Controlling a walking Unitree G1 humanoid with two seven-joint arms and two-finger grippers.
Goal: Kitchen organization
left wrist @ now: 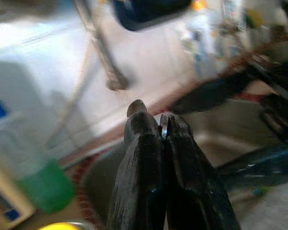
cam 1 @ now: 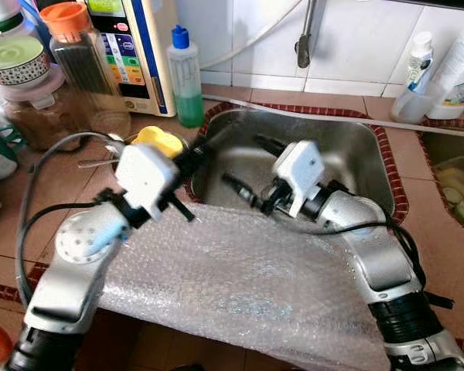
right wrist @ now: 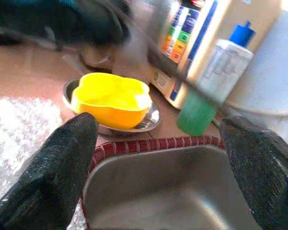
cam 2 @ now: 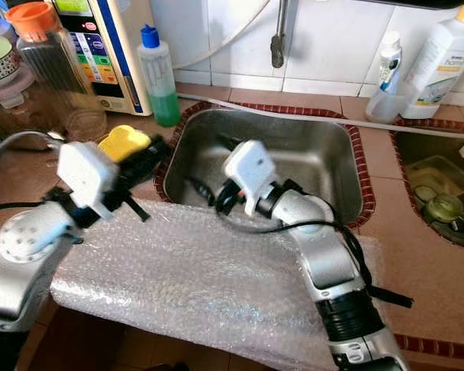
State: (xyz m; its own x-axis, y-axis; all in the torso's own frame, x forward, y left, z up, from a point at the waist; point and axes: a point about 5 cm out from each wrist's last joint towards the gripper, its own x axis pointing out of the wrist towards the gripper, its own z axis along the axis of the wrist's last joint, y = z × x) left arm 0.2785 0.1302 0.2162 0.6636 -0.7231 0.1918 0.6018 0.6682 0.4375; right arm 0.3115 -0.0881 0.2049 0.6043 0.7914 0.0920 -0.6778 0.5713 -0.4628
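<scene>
Bubble wrap (cam 1: 240, 278) spread on bench (cam 1: 433, 232) before steel sink (cam 2: 325, 166). Left gripper (left wrist: 162, 125) clenched, empty, near yellow bowl (right wrist: 110, 98) on metal dish (right wrist: 151, 119). Right gripper (cam 1: 243, 166) spread wide over sink. Blurred green-liquid bottle (cam 1: 187, 77), perhaps dish soap, behind.

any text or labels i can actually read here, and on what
None reads for certain.
White bottle right of the sink: green label, print too small.
White appliance behind the green liquid bottle: coloured button panel, characters blurred.
Small white bottle: label illegible.
</scene>
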